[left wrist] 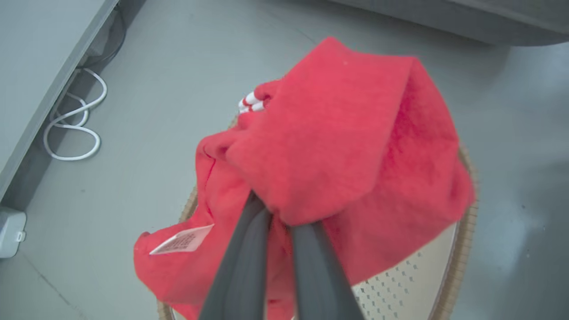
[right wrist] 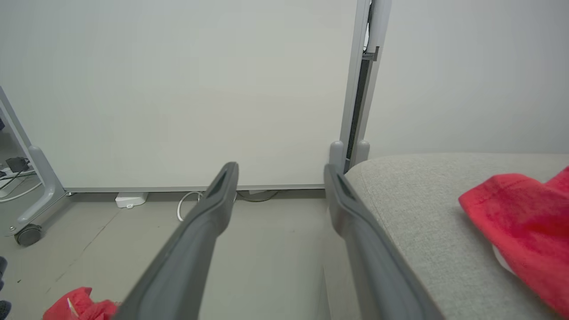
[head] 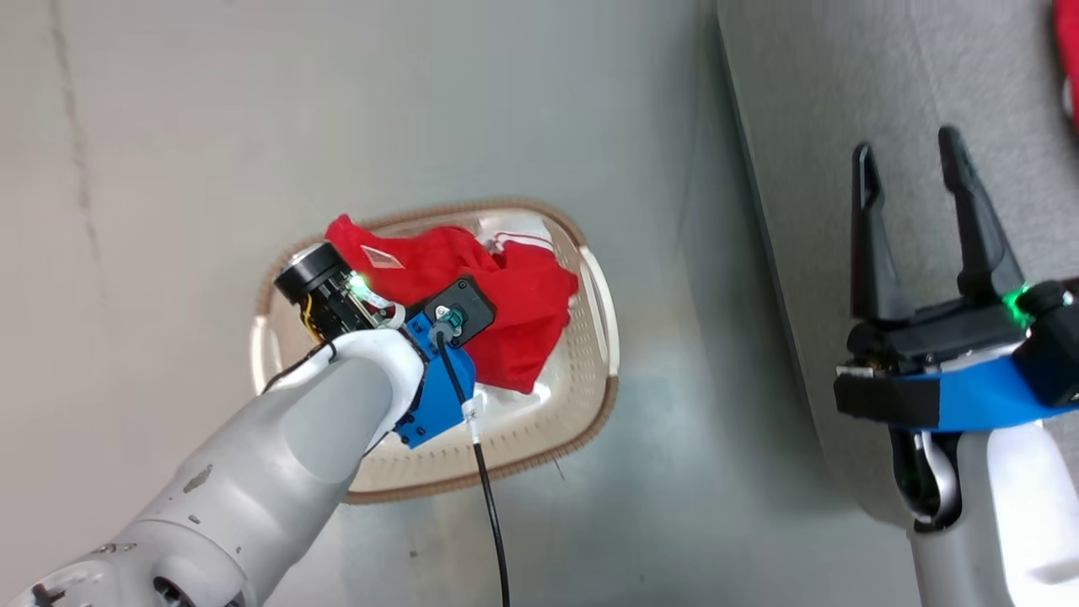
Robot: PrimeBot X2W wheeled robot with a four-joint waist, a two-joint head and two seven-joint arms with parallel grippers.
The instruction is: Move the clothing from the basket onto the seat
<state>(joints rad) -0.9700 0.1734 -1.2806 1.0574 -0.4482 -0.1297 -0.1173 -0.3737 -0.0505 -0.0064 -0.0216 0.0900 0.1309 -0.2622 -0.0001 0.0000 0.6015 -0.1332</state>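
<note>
The cream basket [head: 603,337] with a brown rim stands on the grey floor. Red clothing [head: 523,303] with white stripe trim is bunched over it, under my left wrist. In the left wrist view my left gripper [left wrist: 278,213] is shut on a fold of this red clothing [left wrist: 346,133], which drapes over the fingertips above the basket rim [left wrist: 462,249]; a white tag [left wrist: 182,240] hangs at its lower left. My right gripper [head: 915,169] stands open and empty over the grey seat [head: 843,101]. Another red garment [right wrist: 524,218] lies on the seat [right wrist: 422,213], right of my right gripper [right wrist: 280,173].
A pale panel on a caster foot [right wrist: 29,233] stands behind the seat's corner. White cables [left wrist: 71,129] and a small white box [left wrist: 11,231] lie on the floor by a grey base. Open floor separates basket and seat.
</note>
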